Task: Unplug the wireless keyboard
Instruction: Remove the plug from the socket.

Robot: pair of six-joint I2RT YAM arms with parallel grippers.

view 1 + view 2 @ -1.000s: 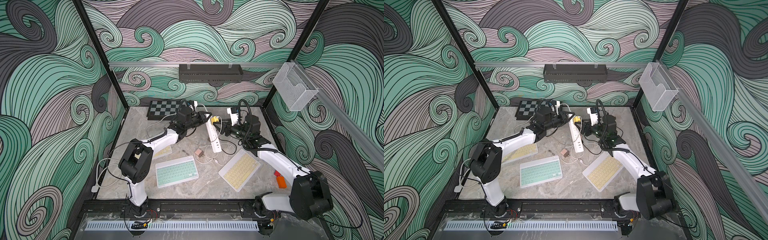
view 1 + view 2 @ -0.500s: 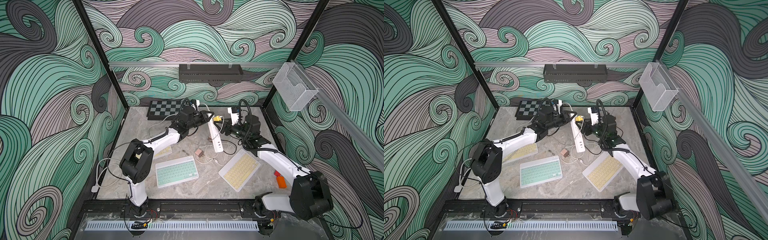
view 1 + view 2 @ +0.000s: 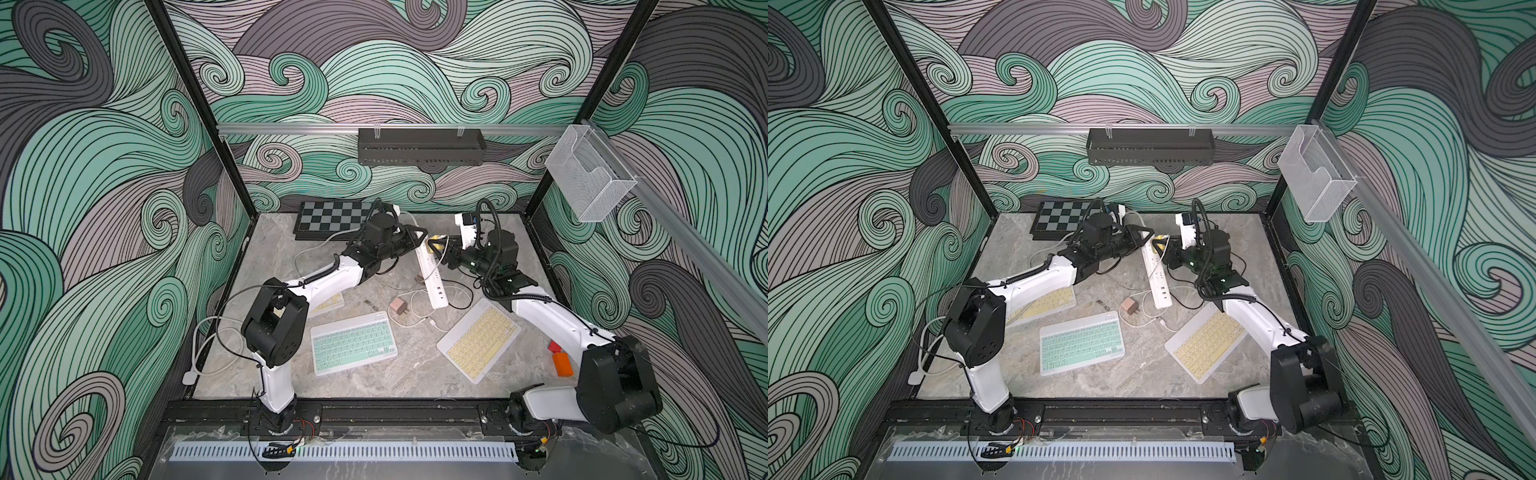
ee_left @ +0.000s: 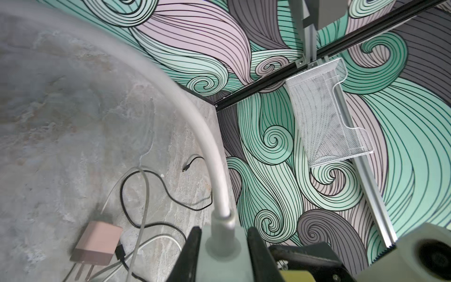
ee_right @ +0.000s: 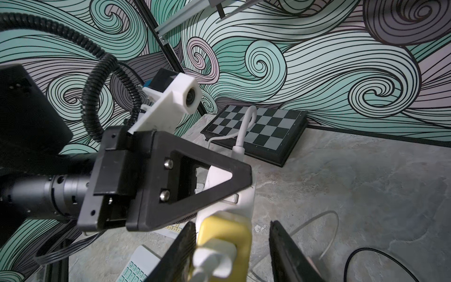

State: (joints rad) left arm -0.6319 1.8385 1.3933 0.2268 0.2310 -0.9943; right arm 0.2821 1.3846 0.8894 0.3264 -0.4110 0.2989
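Yellow plastic charger plug point(image 5: 224, 234), pulling it well, judged: square both right gripper point(image 5: 231, 225) fingers on its body, not its white cable point(image 5: 214, 261); draw straight out of the long white plastic power strip point(image 3: 430, 274) while left holds firm.
Brace: left gripper point(image 4: 224, 229) pressed onto strip's cord end, clamping it.
Right jaws: spread astride the plug; one finger touches it, the other stands off.
Keyboard: white slab keyboard with yellow keys point(image 3: 478, 338) lies flat, well apart from right gripper, toward its arm base.
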